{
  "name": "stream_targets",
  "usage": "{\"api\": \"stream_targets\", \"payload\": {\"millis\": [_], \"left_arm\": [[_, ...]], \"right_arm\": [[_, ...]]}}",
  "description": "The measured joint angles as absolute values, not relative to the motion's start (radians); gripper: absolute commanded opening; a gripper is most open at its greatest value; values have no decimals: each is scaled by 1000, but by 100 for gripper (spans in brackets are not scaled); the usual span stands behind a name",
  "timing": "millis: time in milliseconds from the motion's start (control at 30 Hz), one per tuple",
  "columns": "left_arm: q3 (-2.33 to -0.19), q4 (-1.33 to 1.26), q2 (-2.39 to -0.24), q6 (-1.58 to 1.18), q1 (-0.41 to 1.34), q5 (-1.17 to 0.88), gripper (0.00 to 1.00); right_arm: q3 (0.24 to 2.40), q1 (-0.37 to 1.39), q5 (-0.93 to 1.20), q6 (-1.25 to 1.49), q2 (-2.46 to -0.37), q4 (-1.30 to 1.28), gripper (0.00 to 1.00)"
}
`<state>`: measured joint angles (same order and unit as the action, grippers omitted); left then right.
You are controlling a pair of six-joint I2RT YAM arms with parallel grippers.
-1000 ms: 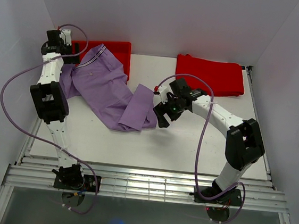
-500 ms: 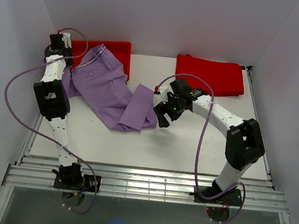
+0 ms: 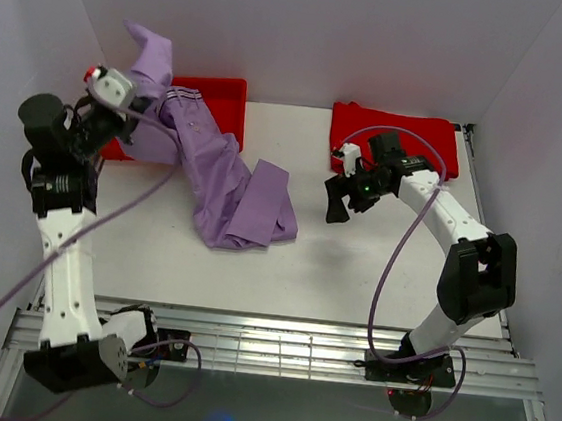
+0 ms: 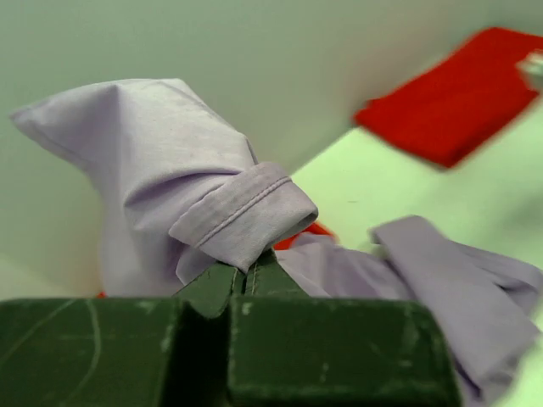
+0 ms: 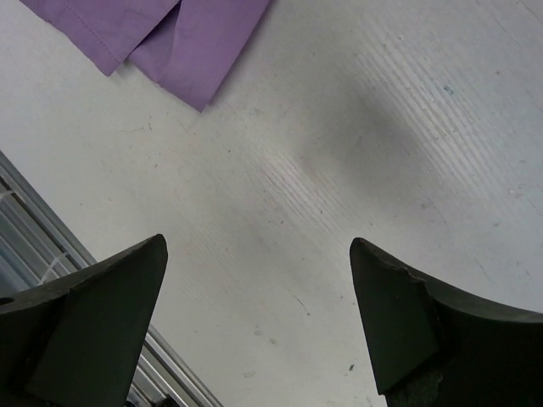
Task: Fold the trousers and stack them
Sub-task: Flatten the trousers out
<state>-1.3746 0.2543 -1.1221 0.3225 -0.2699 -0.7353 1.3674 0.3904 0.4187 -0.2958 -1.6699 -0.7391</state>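
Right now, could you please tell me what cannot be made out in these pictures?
1. Tray, top view: mostly hidden under the trousers and left arm.
2. Left gripper, left wrist view: its shut jaws hide how much fabric is pinched.
3. Red cloth, left wrist view: blurred, garment type unclear.
4. Right wrist view: trousers cut off by the top edge; only a corner shows.

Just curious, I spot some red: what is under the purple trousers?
A red tray shows beneath the trousers, one end of which is pinched in the left gripper. The tray's inside is mostly covered by cloth.
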Motion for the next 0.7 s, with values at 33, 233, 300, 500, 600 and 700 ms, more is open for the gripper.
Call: {"api": "stream_targets", "payload": {"millis": [33, 233, 300, 500, 600, 700], "left_arm": [[-1330, 267, -1052, 345, -266, -799, 0], [-1114, 389, -887, 400, -126, -1088, 5], [-1069, 455, -941, 405, 7, -1106, 7], [-954, 567, -1199, 433, 464, -957, 21], [-917, 585, -1267, 428, 521, -852, 68], [-981, 611, -1325, 402, 538, -765, 74]], "right_arm": [[1373, 366, 442, -306, -1665, -752, 94], [1409, 295, 560, -393, -1625, -867, 94], [1409, 296, 590, -420, -1615, -904, 95], [1396, 301, 628, -457, -1605, -968, 96], [1391, 302, 634, -451, -1606, -979, 96], [1390, 309, 635, -425, -1612, -965, 96]]}}
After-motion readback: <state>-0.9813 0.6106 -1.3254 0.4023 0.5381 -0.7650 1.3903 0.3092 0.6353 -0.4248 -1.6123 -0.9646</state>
